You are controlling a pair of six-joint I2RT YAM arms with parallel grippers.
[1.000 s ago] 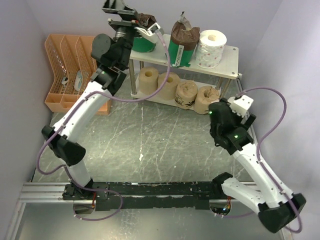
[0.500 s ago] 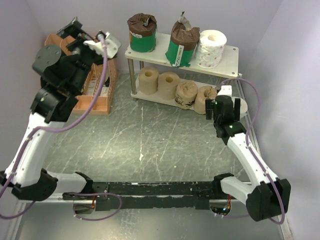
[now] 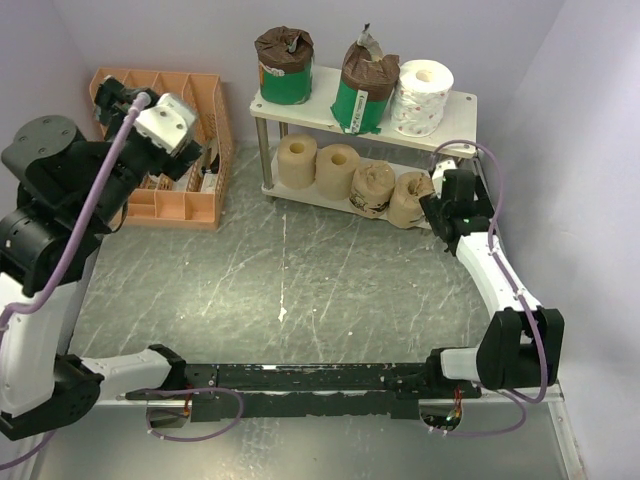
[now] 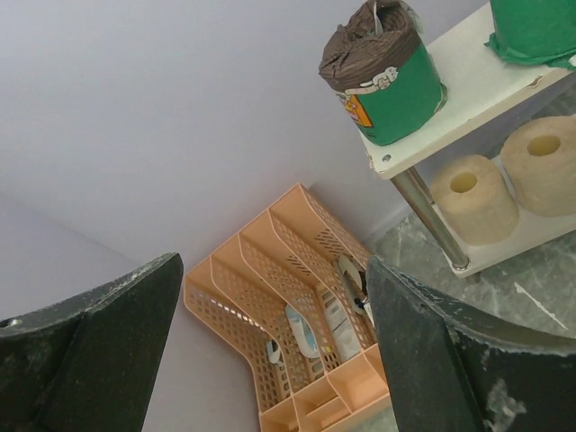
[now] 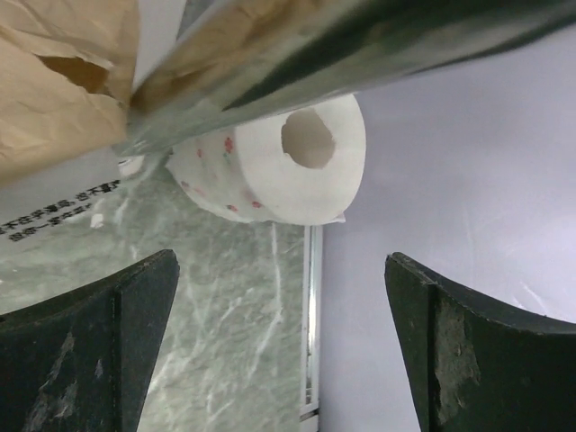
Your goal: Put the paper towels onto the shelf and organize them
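white roll [image 5: 270, 184] partly behind shelf leg [image 5: 360, 45]

Eight paper towels [image 3: 372, 189] in all. On the top board of the shelf [image 3: 458, 122] there are three: two green-banded rolls [image 3: 284, 70] with dark brown ends and one white roll [image 3: 422, 97]. On the shelf's lower board are four beige rolls [image 3: 338, 170], side by side. One speckled white roll [image 5: 279, 162] lies on the desk [image 3: 300, 280] by the shelf's right end, beyond a leg. There is one shelf, of two boards. Left of the shelf stands one orange file organizer [image 3: 185, 205].
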